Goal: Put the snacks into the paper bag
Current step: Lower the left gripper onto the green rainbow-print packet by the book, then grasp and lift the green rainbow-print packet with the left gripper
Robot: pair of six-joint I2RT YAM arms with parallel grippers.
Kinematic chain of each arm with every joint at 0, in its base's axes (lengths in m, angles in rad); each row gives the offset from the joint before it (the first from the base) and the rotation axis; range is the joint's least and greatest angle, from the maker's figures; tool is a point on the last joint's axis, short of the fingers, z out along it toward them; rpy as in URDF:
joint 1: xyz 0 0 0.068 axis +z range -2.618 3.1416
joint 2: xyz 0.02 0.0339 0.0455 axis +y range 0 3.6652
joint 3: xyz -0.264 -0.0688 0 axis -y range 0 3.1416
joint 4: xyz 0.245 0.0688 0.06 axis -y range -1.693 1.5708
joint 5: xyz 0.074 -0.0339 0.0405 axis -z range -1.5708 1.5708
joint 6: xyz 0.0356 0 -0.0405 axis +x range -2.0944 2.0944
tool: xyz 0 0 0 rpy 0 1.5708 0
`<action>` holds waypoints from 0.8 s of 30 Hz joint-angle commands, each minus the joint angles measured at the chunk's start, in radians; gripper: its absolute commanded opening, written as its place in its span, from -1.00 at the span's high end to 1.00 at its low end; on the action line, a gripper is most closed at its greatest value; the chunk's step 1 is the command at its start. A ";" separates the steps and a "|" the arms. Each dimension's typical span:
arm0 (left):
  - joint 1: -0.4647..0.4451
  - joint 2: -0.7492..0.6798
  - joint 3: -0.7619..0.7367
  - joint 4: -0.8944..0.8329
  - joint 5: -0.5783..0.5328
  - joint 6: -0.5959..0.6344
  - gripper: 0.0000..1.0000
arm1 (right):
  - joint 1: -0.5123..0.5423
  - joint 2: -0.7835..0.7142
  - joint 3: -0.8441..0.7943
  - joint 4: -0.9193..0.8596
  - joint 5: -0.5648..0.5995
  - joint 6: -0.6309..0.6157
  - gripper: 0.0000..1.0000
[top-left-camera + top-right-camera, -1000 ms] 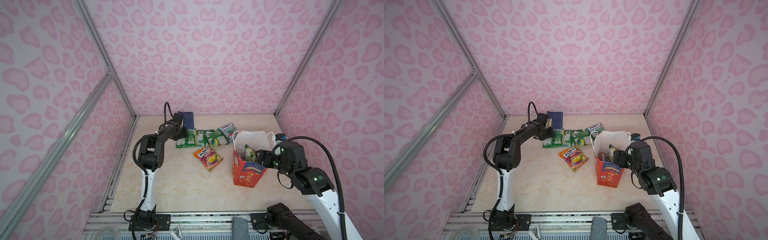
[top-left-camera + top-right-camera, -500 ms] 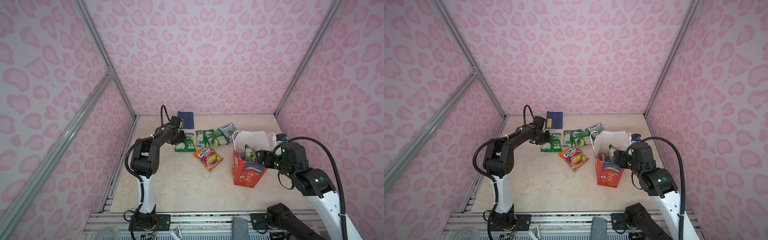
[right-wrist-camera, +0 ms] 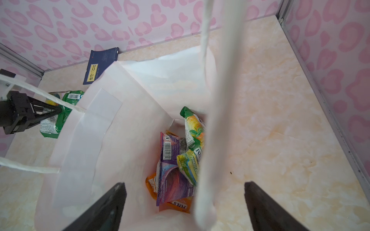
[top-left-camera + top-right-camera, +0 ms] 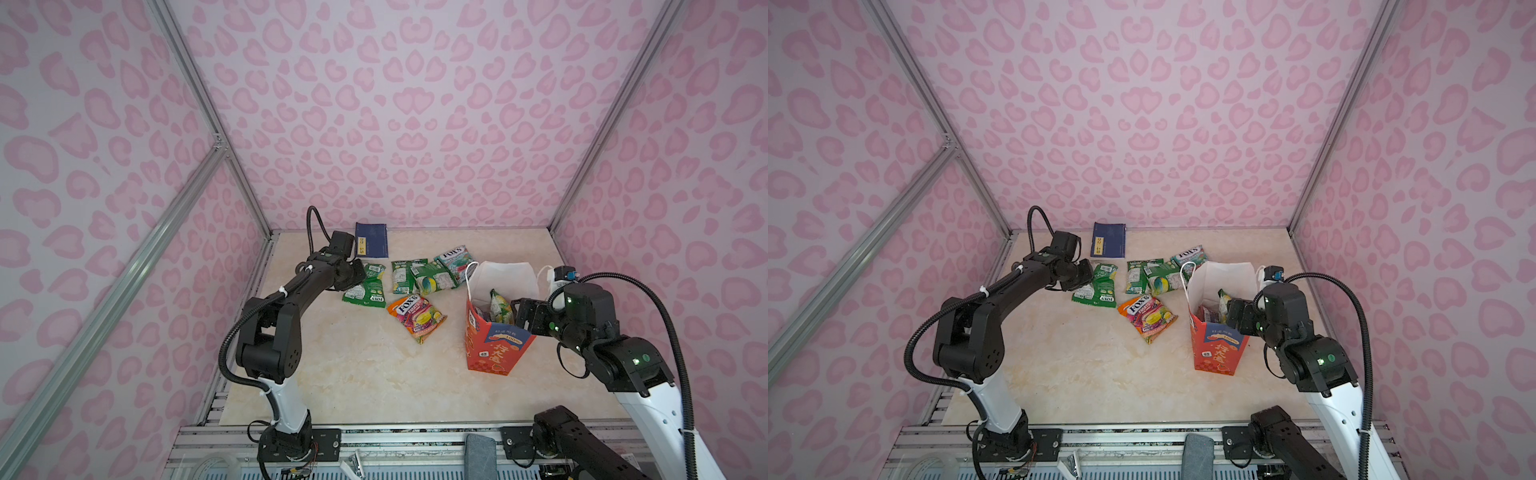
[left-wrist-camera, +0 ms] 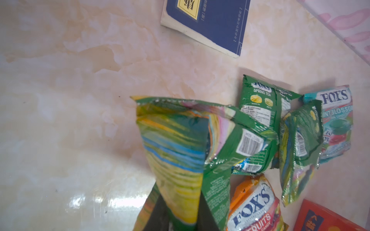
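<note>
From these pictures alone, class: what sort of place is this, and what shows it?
Probably a robot test cell: pink patterned walls on an aluminium frame enclose a tabletop, and a left arm and right arm are mounted along its front.

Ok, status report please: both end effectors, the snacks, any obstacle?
Left end effector shut on green crinkly packet. Right end effector open over tall red-orange paper bag, several packets inside. White cord handle passes between its fingers.

Robot test cell, lab-type enclosure.
Pink heart-print wall panels (image 4: 415, 124) on aluminium frame posts (image 4: 195, 83) box in a marble-look tabletop (image 4: 365, 374); left arm (image 4: 270, 328) and right arm (image 4: 623, 361) mount on a metal rail (image 4: 415, 442) at its front edge.
</note>
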 commanded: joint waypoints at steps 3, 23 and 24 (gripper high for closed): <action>-0.002 -0.072 -0.032 0.032 -0.008 -0.011 0.68 | -0.004 0.008 0.015 0.001 0.035 -0.004 -0.94; -0.006 -0.423 -0.181 -0.024 -0.018 0.026 0.69 | -0.030 0.052 0.096 -0.016 0.079 -0.053 -0.94; -0.005 -0.438 -0.184 -0.028 -0.018 0.028 0.69 | -0.033 0.055 0.101 -0.016 0.077 -0.056 -0.94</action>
